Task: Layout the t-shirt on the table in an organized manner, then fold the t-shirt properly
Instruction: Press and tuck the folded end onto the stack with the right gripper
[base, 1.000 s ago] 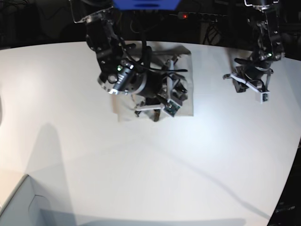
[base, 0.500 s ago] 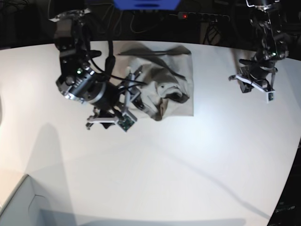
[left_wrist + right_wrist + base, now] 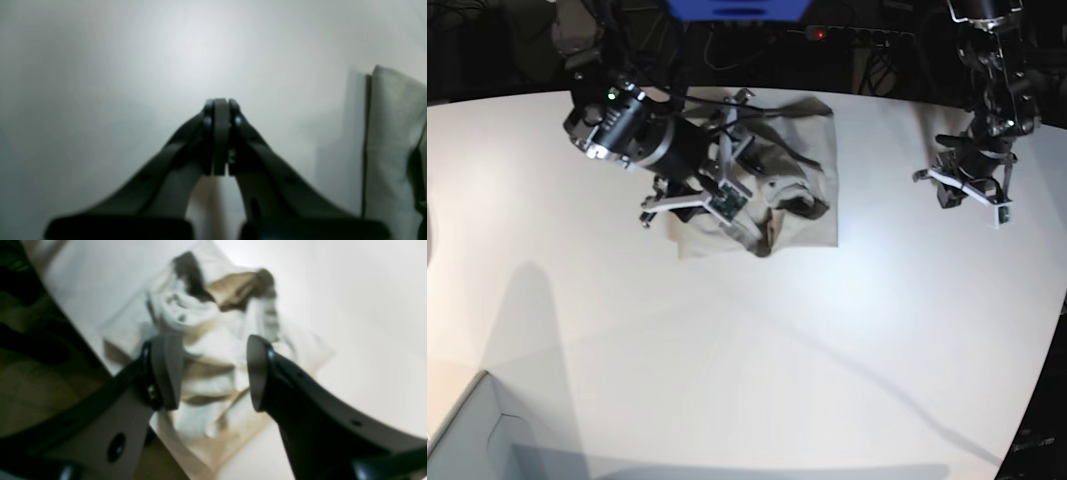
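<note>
The soft, wrinkled grey-beige short-sleeved t-shirt [image 3: 797, 180] lies bunched near the far edge of the large matte white worktop [image 3: 757, 340], not yet spread flat. The right tool [image 3: 213, 373] is held over its rumpled folds with jaws spread, pinching nothing, apparently to seek a fresh hold. The left tool [image 3: 220, 115] is pressed together, empty, parked beside the cloth.

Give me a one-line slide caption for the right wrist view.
Right gripper open above the crumpled t-shirt lying on the white table.
</note>
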Controlling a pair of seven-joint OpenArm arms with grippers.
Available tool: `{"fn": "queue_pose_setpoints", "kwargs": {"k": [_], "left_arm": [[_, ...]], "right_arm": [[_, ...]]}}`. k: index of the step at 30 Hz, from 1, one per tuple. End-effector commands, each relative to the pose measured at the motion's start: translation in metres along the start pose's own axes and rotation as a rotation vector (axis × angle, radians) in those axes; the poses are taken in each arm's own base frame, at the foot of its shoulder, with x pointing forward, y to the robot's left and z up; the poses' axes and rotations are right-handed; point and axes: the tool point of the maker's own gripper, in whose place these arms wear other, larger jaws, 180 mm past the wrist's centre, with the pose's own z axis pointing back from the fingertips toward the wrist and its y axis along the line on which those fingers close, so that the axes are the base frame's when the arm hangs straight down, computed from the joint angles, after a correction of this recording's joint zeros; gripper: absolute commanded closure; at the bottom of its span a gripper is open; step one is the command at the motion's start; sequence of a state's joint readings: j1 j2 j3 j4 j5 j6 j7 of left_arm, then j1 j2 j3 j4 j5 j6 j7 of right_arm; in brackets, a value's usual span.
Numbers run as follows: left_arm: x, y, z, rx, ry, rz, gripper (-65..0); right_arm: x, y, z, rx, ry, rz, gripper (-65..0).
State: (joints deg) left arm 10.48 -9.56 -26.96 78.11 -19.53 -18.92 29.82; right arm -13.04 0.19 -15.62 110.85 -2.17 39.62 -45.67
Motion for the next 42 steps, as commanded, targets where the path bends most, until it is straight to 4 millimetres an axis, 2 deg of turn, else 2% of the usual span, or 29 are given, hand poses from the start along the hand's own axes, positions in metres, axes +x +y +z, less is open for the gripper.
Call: {"fn": "queue_pose_setpoints", "kwargs": {"k": [1, 3, 5, 9, 12, 14, 17, 18, 23, 31, 37, 40, 42], "left_arm": [[0.019, 0.001, 0.001, -0.005, -0.055, -0.012, 0.0], [0.019, 0.002, 0.001, -0.003, -0.054, -0.011, 0.0], [0.019, 0.002, 0.001, -0.002, -0.055, -0.01, 0.0], [0.019, 0.003, 0.001, -0.001, -0.055, -0.009, 0.0], [0.019, 0.003, 0.001, -0.001, -0.055, -0.009, 0.0], [0.019, 0.003, 0.001, -0.001, -0.055, -0.009, 0.0], [0.019, 0.003, 0.001, -0.001, -0.055, -0.009, 0.0], [0.019, 0.003, 0.001, -0.001, -0.055, -0.009, 0.0], [0.02, 0.003, 0.001, -0.001, -0.058, -0.009, 0.0], [0.021, 0.002, 0.001, -0.001, -0.06, -0.009, 0.0], [0.021, 0.003, 0.001, 0.0, -0.063, -0.009, 0.0], [0.023, 0.002, 0.001, -0.001, -0.066, -0.009, 0.0], [0.028, 0.001, -0.001, -0.003, -0.073, -0.01, 0.0]], "right_arm": [[0.016, 0.001, 0.002, 0.008, -0.056, 0.016, -31.5], [0.017, 0.007, 0.0, 0.024, -0.057, 0.023, -31.5], [0.01, 0.01, -0.006, 0.04, -0.035, 0.016, -31.5], [-0.001, 0.006, -0.022, 0.06, 0.007, 0.004, -31.0], [0.001, -0.001, -0.025, 0.053, 0.007, 0.012, -29.6], [0.003, -0.001, -0.025, 0.051, 0.002, 0.015, -22.5], [0.006, 0.004, -0.026, 0.066, -0.004, 0.026, -3.7], [0.008, 0.009, -0.027, 0.079, -0.007, 0.035, 0.0], [0.016, 0.044, -0.031, 0.164, -0.018, 0.093, 0.0], [0.021, 0.082, -0.032, 0.255, -0.026, 0.139, -0.4], [0.01, 0.097, -0.03, 0.298, 0.002, 0.188, -15.1], [-0.003, 0.102, -0.027, 0.313, 0.054, 0.22, -23.5], [-0.002, 0.099, -0.024, 0.301, 0.051, 0.227, -24.8]]}}
